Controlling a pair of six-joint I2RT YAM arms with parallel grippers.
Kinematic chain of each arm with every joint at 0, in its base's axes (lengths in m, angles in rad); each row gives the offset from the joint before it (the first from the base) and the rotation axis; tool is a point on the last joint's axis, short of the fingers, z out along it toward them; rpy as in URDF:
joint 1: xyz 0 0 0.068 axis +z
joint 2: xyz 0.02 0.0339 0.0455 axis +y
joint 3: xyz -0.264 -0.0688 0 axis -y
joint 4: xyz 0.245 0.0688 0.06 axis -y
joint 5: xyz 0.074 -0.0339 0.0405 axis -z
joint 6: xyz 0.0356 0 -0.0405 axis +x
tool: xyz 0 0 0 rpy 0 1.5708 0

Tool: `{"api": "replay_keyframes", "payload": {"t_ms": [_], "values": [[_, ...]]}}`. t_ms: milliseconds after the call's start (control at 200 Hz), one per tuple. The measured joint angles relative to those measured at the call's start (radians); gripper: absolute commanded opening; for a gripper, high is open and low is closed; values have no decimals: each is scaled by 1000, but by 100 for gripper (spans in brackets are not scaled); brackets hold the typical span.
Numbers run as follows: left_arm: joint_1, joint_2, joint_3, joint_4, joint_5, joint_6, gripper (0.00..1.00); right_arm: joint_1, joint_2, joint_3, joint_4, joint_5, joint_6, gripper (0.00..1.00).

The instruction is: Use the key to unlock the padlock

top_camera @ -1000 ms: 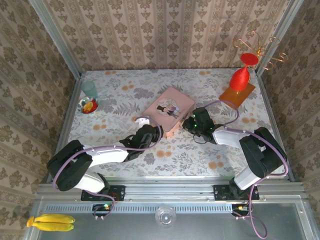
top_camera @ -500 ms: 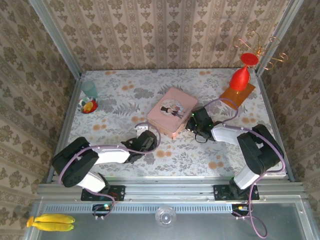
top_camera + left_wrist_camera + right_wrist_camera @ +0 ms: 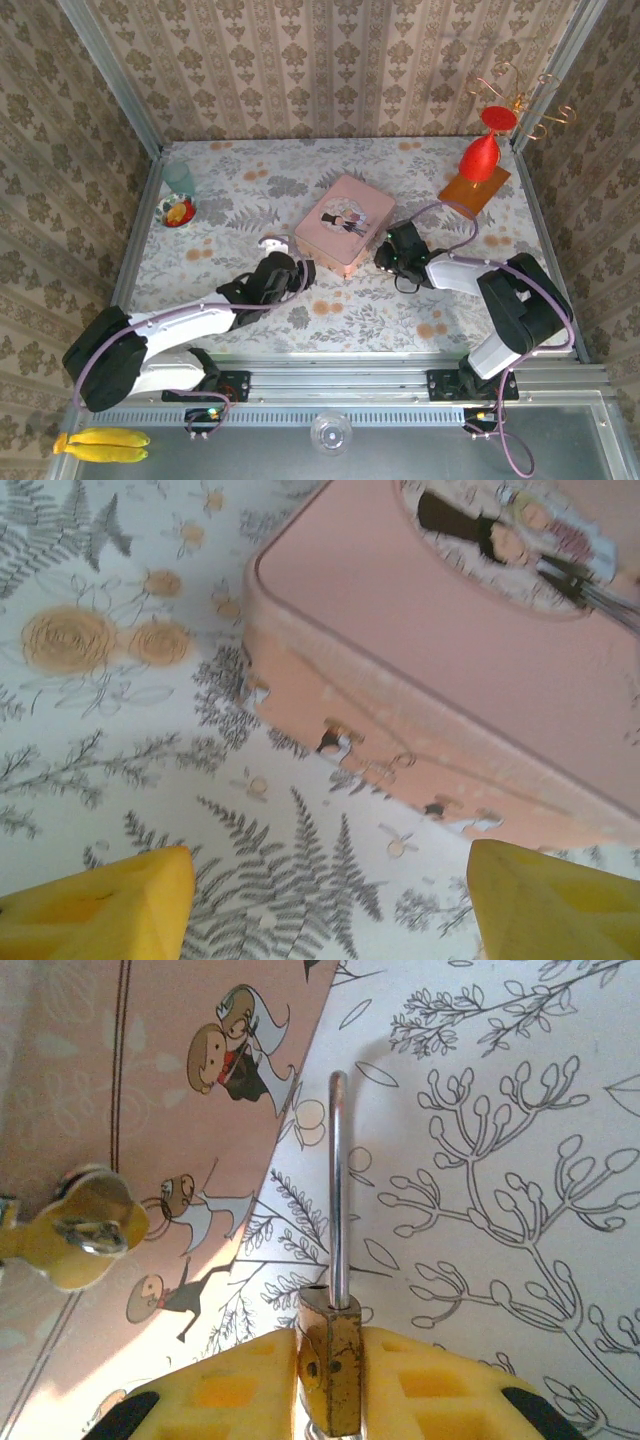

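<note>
we see the right fingers (image 3: pixel 385 257) clamped on the brass body of the padlock (image 3: pixel 330 1355), its silvery shackle pointing straight out from them, just beside the pink box (image 3: pixel 150 1070) on the flowered table (image 3: pixel 500 1110). the left fingers (image 3: pixel 277 248) stand wide apart and empty, near the box's other side.

Looks steeply down from high behind the near edge of the table (image 3: pixel 230 185); rides close and low on both wrists, meeting at the pink box (image 3: pixel 345 222) (from either side).
</note>
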Motion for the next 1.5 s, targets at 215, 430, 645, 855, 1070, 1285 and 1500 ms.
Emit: {"api": "replay_keyframes", "payload": {"t_ms": [215,430,645,855,1070,1285,1500], "values": [[42,88,81,2,51,24,74,0,-12,-24,33,0,-14,16],[67,146,117,-8,85,30,74,0,-60,-41,32,11,-25,3],[73,106,96,-5,109,67,74,0,-214,-72,-40,36,-51,1],[109,-63,-45,14,164,159,74,0,-344,-109,-118,19,-101,1],[190,-348,-161,-46,214,249,75,0,-479,-156,-223,-27,-137,0],[218,-631,-249,-159,219,283,75,0,-617,-238,-285,-93,-128,0],[238,-820,-293,-247,223,289,76,13,-697,-310,-312,-137,-90,0]]}}
